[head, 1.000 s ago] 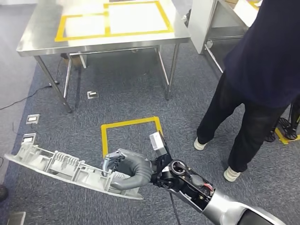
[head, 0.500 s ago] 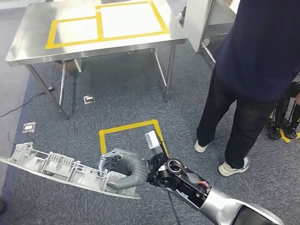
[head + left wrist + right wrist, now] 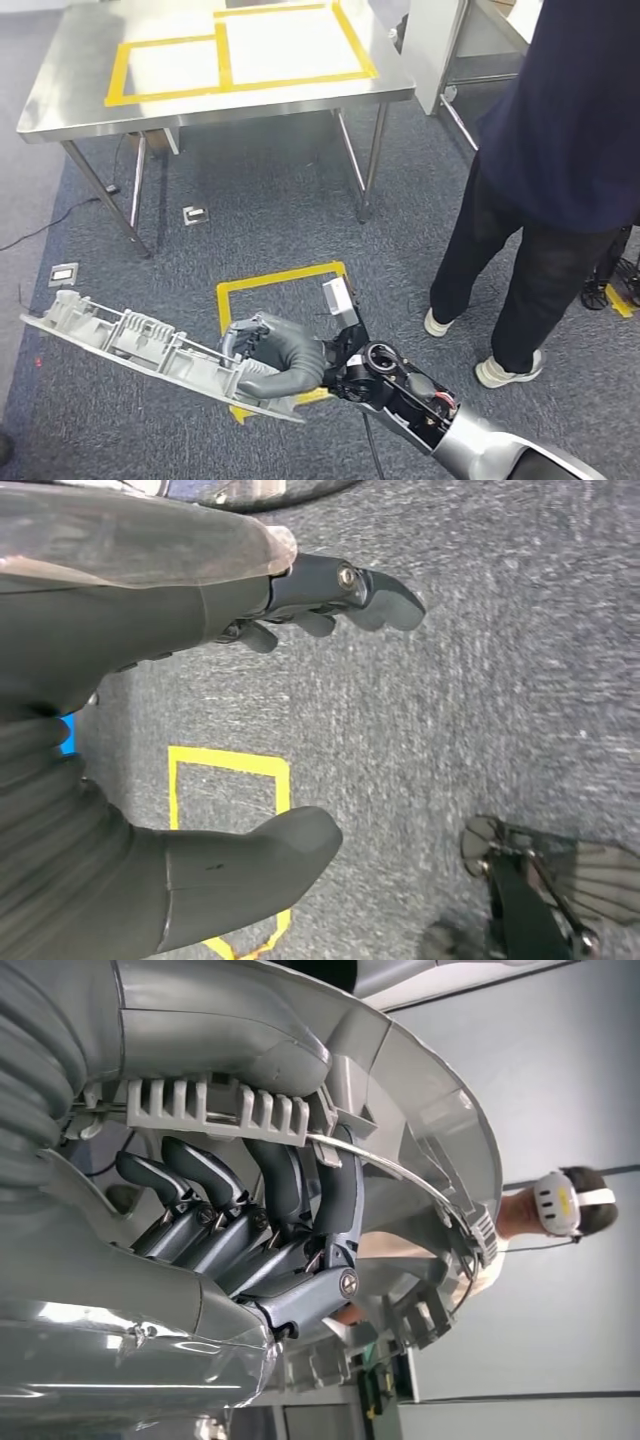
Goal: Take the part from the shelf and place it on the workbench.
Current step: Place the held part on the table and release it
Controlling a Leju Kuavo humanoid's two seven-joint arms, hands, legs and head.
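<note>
The right robot hand (image 3: 275, 362), low in the frame's centre, grips the long grey part (image 3: 143, 349) stretching toward lower left. The left robot hand (image 3: 189, 780) holds nothing, fingers apart. The steel table (image 3: 68, 100) stands at upper left.

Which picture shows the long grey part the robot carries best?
The head view: the whole part shows, gripped near one end by the right hand. The right wrist view shows its ribs up close, with fingers around them.
</note>
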